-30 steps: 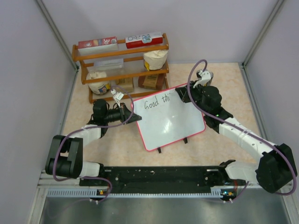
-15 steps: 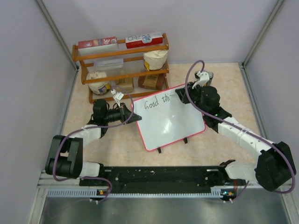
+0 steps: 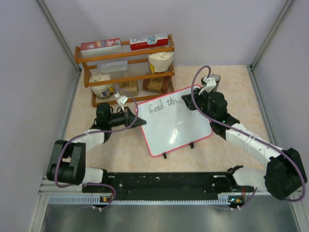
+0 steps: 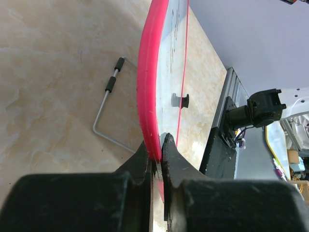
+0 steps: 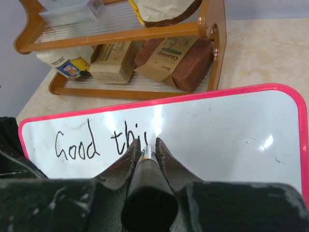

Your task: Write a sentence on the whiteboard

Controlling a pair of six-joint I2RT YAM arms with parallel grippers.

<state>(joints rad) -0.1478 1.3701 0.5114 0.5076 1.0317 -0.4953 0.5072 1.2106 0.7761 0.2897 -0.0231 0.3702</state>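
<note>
The whiteboard point(image 3: 176, 126) with its red-pink frame stands tilted mid-table on two black clip feet. My left gripper point(image 3: 140, 121) is shut on its left edge; the left wrist view shows the red frame point(image 4: 147, 87) pinched between my jaws. My right gripper point(image 3: 189, 101) is shut on a black marker point(image 5: 147, 181) whose tip touches the board's upper part. The sentence point(image 3: 163, 105) reads "Good thi" plus a fresh stroke, clear in the right wrist view point(image 5: 99, 142).
A wooden rack point(image 3: 126, 67) with boxes and bags stands right behind the board, also in the right wrist view point(image 5: 145, 36). A bent wire stand point(image 4: 107, 113) lies on the table behind the board. Side walls close in left and right.
My right gripper has moved slightly down the board, and the text has grown by a stroke after "thi". The left arm and the board have not moved.
</note>
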